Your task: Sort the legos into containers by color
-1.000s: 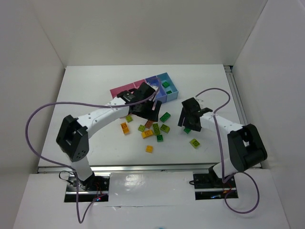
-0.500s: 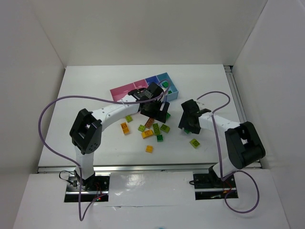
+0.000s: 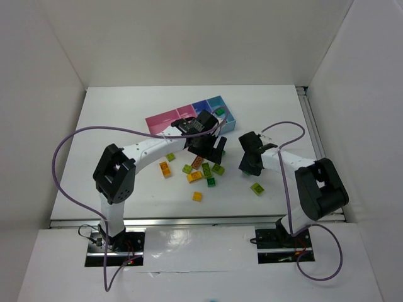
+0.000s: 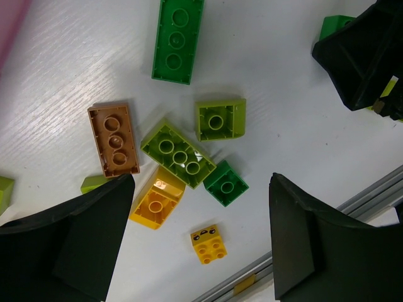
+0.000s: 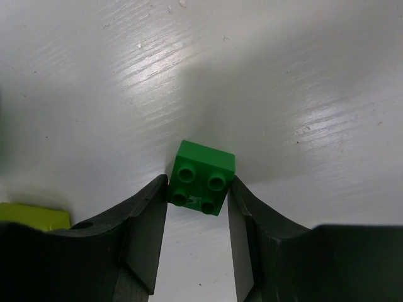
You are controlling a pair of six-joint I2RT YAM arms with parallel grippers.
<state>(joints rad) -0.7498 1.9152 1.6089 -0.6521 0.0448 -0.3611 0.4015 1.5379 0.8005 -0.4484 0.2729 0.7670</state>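
Your right claw (image 5: 198, 189) clamping dark green brick (image 5: 203, 176) on table (image 5: 283, 75), apart from containers (image 3: 165, 119). One green lego (image 3: 220, 111) lying in light blue bin (image 3: 229, 119). Your left claw (image 4: 201, 189) hanging spread wide over loose legos (image 4: 178, 154); its arm (image 3: 151, 146) hiding part of containers.

A lime brick (image 5: 31, 216) is partly hidden by a finger (image 5: 141, 239).

I can read no words, numbers or brand names in any view. The closest thing to a sign is a small dark print, like two eyes, on the side of the small yellow brick (image 4: 208, 243) near the left wrist camera. A white sticker (image 4: 391, 83) at that view's right edge is too small to read.
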